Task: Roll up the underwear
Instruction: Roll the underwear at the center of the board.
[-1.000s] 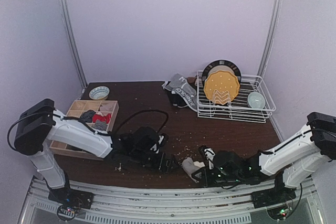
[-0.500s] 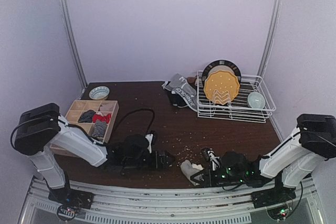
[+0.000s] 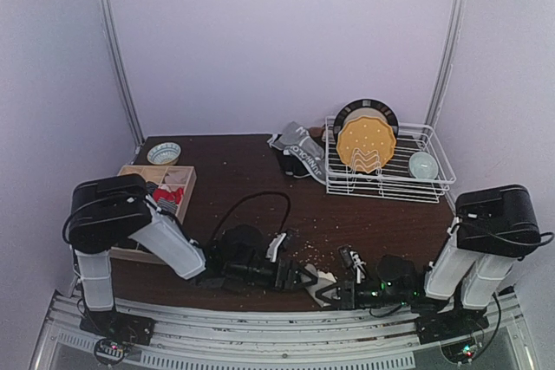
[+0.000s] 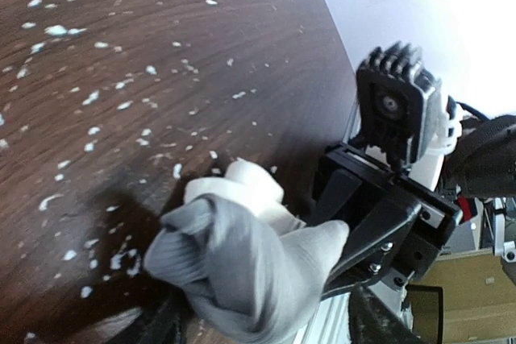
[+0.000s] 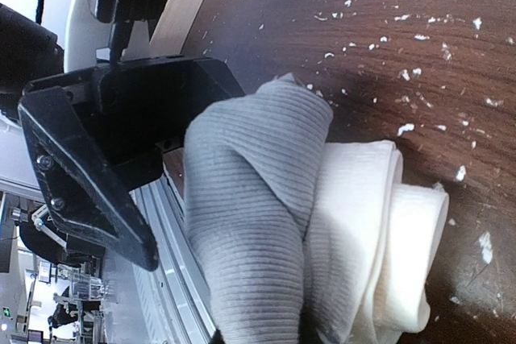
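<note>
A small bundle of grey ribbed underwear (image 3: 316,282) wrapped round a white cloth lies at the table's near edge. My left gripper (image 3: 295,276) comes at it from the left, low on the table. In the left wrist view the bundle (image 4: 242,263) sits between its wide-apart fingers (image 4: 165,329). My right gripper (image 3: 336,292) meets it from the right. In the right wrist view the grey cloth (image 5: 258,223) fills the jaws, which look closed on it. More underwear, grey with white lettering (image 3: 299,146) and black (image 3: 290,165), lies piled at the back.
A white wire dish rack (image 3: 386,181) holding a yellow plate (image 3: 365,145) and a small bowl stands at the back right. A wooden compartment box (image 3: 186,184) is at the left, with a patterned bowl (image 3: 164,153) behind it. White crumbs dot the tabletop. A black cable (image 3: 251,207) loops over the left arm.
Both arms have drawn inward and stand more upright. The left gripper has moved right up to the bundle, and the right gripper has stayed at it on the right.
</note>
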`<control>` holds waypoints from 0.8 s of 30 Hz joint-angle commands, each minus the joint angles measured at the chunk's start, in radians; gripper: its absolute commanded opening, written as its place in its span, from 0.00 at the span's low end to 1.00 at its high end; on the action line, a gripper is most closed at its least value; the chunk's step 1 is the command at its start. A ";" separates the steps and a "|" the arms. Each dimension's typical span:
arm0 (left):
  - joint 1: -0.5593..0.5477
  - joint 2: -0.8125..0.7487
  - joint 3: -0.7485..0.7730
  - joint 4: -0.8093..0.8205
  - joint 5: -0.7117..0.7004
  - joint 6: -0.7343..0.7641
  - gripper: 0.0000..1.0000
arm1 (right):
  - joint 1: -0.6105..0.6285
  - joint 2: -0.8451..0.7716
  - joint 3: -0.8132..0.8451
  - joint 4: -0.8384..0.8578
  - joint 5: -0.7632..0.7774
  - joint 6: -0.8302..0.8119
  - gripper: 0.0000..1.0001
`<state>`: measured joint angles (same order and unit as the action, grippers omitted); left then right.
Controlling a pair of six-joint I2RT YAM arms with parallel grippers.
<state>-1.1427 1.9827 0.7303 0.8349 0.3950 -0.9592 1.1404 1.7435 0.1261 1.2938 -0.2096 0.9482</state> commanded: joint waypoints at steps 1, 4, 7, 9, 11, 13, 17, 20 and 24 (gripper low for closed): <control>-0.003 0.010 0.057 -0.041 0.072 0.049 0.59 | -0.003 0.051 -0.034 0.007 -0.025 0.011 0.00; -0.003 0.026 0.095 -0.092 0.086 0.071 0.39 | -0.003 0.067 -0.036 0.031 -0.036 0.008 0.00; -0.003 0.044 0.136 -0.151 0.102 0.092 0.17 | -0.002 0.078 -0.030 0.034 -0.050 0.004 0.00; -0.003 0.052 0.162 -0.196 0.105 0.105 0.07 | -0.001 0.082 -0.024 0.024 -0.059 0.000 0.00; -0.002 0.050 0.180 -0.244 0.100 0.115 0.00 | 0.002 0.078 -0.011 0.000 -0.068 -0.004 0.00; -0.001 0.035 0.190 -0.306 0.076 0.123 0.00 | 0.006 0.053 -0.005 -0.034 -0.062 -0.007 0.06; 0.000 -0.019 0.231 -0.578 -0.027 0.161 0.00 | 0.027 -0.116 0.013 -0.257 0.008 -0.046 0.41; -0.001 -0.060 0.248 -0.757 -0.091 0.191 0.00 | 0.083 -0.332 0.087 -0.634 0.117 -0.123 0.56; 0.000 -0.100 0.261 -0.901 -0.141 0.217 0.00 | 0.139 -0.567 0.174 -1.007 0.274 -0.202 0.59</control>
<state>-1.1431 1.9221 0.9768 0.2115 0.3569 -0.7982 1.2400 1.3510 0.2260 0.7559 -0.1123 0.8505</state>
